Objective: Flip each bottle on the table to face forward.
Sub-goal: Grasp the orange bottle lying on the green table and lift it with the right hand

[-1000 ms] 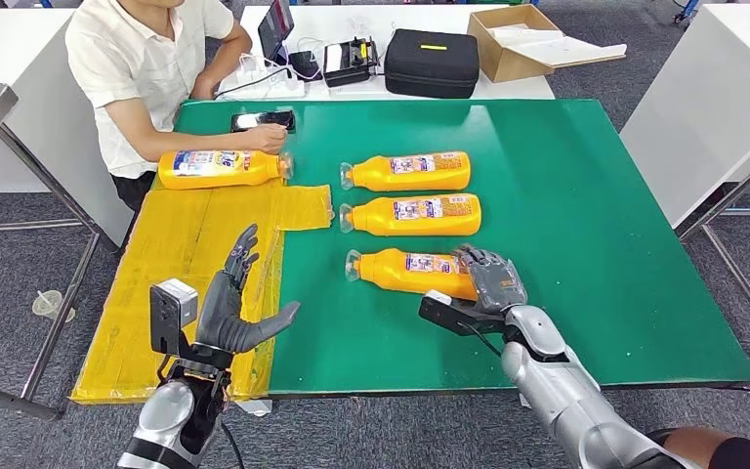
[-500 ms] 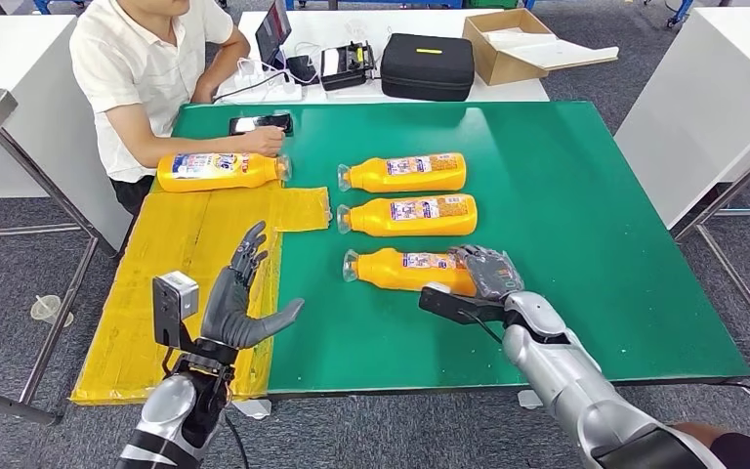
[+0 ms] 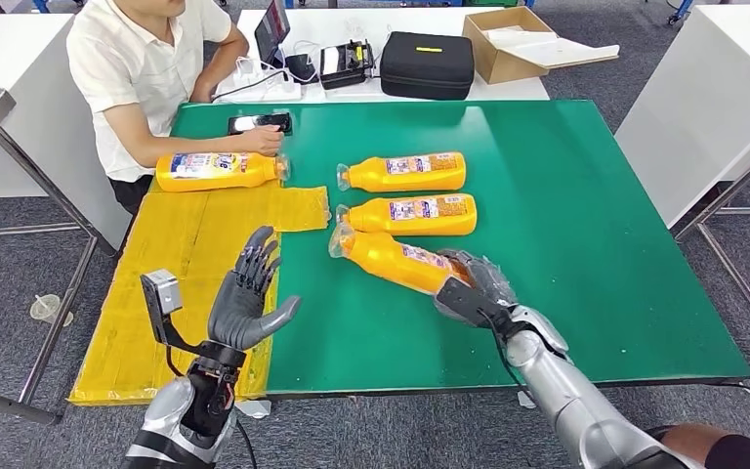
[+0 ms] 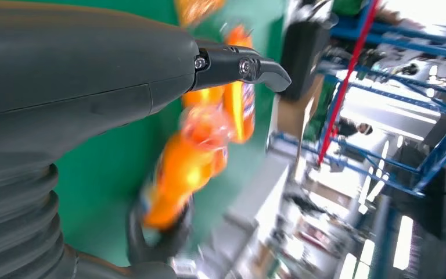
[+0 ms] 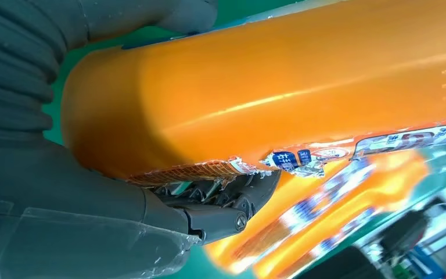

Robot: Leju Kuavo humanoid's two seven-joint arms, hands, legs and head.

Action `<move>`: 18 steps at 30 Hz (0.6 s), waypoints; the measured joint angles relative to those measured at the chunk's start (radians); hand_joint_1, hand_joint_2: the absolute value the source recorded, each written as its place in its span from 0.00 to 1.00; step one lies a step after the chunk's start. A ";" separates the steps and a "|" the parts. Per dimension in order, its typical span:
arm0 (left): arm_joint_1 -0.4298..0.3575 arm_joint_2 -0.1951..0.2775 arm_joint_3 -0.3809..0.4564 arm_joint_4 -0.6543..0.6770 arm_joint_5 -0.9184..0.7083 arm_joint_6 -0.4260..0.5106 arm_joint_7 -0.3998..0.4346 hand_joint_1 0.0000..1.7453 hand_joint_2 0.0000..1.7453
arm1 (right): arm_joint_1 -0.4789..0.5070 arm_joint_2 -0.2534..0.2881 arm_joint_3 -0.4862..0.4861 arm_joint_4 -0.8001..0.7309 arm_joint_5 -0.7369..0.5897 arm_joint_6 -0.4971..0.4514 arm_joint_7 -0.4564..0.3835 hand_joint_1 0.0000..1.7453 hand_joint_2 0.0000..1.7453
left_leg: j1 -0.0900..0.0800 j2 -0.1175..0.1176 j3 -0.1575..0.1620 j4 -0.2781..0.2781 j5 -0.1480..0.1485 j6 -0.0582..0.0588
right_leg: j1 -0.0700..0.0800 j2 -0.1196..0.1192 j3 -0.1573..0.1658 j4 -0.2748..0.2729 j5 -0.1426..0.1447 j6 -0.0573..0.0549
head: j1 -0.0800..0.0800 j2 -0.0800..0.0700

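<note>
A: Head view, from above: what is the biggest thing?

B: A green counter (image 3: pixel 586 244), with a yellow cardboard sheet (image 3: pixel 176 283) lying along its left side. A seated person (image 3: pixel 146 68) is at the far left corner, one hand beside a bottle on the cardboard (image 3: pixel 217 170).

A: And the other bottles?

B: Two orange ones lie on their sides mid-counter, caps to the left: the far bottle (image 3: pixel 405 173) and the middle bottle (image 3: pixel 410 214). The near bottle (image 3: pixel 395 258) is angled, its cap end close to the middle bottle's cap.

A: Who holds it?

B: The right hand (image 3: pixel 471 285) is clamped around its base end. The right wrist view shows the fingers (image 5: pixel 220 203) wrapped under the orange body at a torn label edge. The left hand (image 3: pixel 246 295) is raised over the cardboard edge, fingers apart, holding nothing.

A: What could go wrong?

B: I judge two risks. The grip sits at the very base, so the bottle may slip or swing as it turns. Its cap end could also knock the middle bottle askew.
</note>
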 joint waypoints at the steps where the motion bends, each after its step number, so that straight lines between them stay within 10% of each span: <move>1: 0.006 -0.003 -0.001 0.006 0.017 -0.007 0.002 0.00 1.00 | 0.012 0.007 -0.007 -0.020 -0.010 0.000 -0.001 1.00 1.00 | 0.000 0.000 -0.001 0.000 0.000 0.000 | 0.000 0.000 -0.001 0.000 0.000 0.000 | 0.000 0.000; 18: 0.050 -0.018 -0.079 0.095 0.029 0.019 -0.041 0.00 1.00 | 0.190 0.110 -0.074 -0.361 -0.109 -0.109 -0.068 1.00 1.00 | 0.000 -0.004 -0.014 0.000 0.002 0.001 | 0.000 -0.003 -0.011 0.000 0.000 -0.001 | 0.000 0.000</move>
